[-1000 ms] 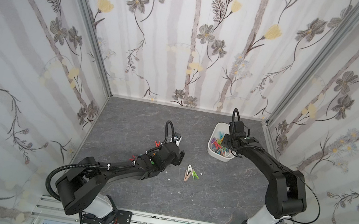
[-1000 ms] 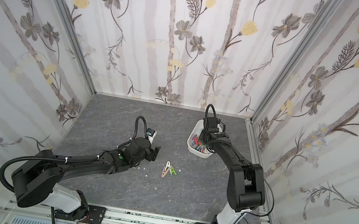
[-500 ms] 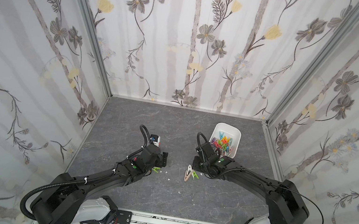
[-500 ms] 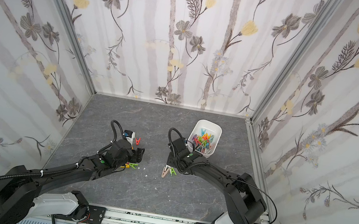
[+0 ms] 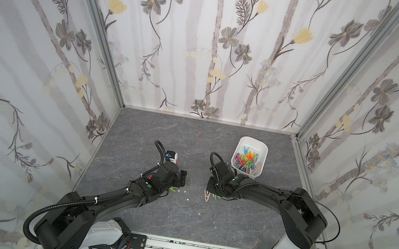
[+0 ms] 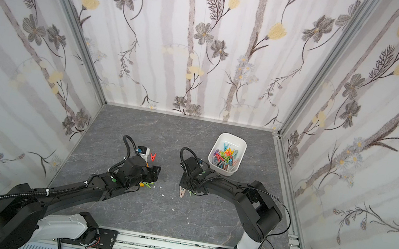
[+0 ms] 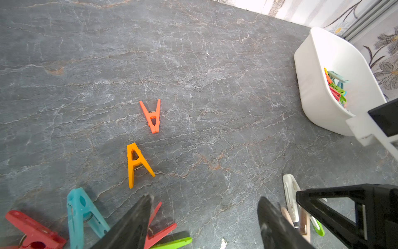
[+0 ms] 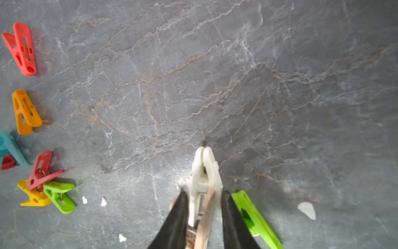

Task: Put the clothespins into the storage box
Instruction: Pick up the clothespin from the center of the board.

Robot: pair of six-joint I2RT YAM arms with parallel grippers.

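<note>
clothespins (image 7: 137, 163) look light, stiff, slippy; right end effector (image 8: 204, 194) pinching white peg (image 8: 203, 166) mid-body, left end effector (image 7: 204, 198) wide open

Floral walls (image 5: 205, 49) around grey marbled floor (image 5: 190, 140)

**Soft, even light; close-ups blur**

Bright diffuse light from above fills both top views. The black robot arms (image 5: 112, 198) cast faint shadows on the grey marbled tabletop (image 5: 189, 142), and the floral-papered walls (image 5: 205, 49) bow at the edges. In the right wrist view, the black right gripper (image 8: 203, 193) and white plastic clothespin (image 8: 204, 170) look soft-focused.
</note>
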